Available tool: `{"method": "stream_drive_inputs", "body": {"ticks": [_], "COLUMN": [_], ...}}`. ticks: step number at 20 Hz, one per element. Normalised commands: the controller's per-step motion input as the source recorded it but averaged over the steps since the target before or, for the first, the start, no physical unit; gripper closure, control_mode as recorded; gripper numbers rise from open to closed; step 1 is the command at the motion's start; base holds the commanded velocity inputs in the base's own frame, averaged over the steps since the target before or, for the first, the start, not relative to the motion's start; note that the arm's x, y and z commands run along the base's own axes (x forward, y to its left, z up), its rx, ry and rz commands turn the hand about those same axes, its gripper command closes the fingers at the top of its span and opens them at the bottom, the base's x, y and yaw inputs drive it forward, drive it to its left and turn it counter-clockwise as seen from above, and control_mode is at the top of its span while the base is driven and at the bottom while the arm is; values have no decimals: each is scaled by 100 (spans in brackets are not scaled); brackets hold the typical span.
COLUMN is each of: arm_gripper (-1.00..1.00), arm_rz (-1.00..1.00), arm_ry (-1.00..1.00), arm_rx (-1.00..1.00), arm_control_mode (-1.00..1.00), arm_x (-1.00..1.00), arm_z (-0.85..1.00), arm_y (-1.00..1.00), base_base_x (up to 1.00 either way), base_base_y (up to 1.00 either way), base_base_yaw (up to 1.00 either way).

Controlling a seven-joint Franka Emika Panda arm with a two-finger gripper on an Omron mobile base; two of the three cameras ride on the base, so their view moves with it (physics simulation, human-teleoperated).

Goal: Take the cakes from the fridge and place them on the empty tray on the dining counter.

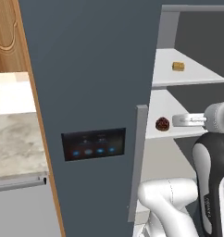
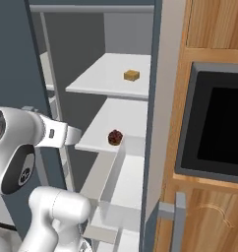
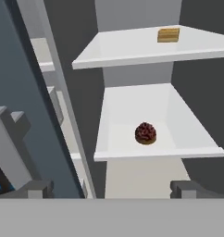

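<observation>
Gripper: two small dark-tipped fingers of the white arm's gripper [image 3: 112, 187] rise at the bottom of the hand view, spread wide apart with nothing between them; in the left base view its pale fingers reach toward the shelf edge, just short of the round cake.
Fridge door: tall dark slate-grey fridge [image 1: 95, 92] stands with its left door open, bearing a black panel with blue lights [image 1: 93, 144] and a long grey vertical handle [image 1: 138, 162].
Round cake: small dark brown-red round cake [image 3: 145, 133] sits near the front edge of the white middle shelf [image 3: 132, 106], straight ahead of the open fingers.
Square cake: small tan-yellow square cake [image 3: 168, 34] rests on the white upper shelf [image 3: 127, 46], toward its right.
Oven: black built-in oven window [image 2: 219, 123] set in wood cabinetry, right of the fridge.
</observation>
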Motion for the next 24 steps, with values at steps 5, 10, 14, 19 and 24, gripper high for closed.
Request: {"method": "stream_drive_inputs", "body": {"ticks": [5, 10, 14, 19, 24], "arm_gripper": [-100, -100, -100, -100, -100], "arm_rz": [0, 0, 0, 0, 0], "arm_ry": [0, 0, 0, 0, 2], "arm_rx": [0, 0, 0, 0, 0], "arm_control_mode": [100, 100, 100, 100, -100], "arm_x": [0, 0, 0, 0, 10], "arm_z": [0, 0, 0, 0, 0], "arm_y": [0, 0, 0, 0, 0], "base_base_x": [2, -23, 55, 54, 27], "base_base_y": [-69, -35, 28, 11, 0], "base_base_yaw": [0, -3, -1, 0, 0]}}
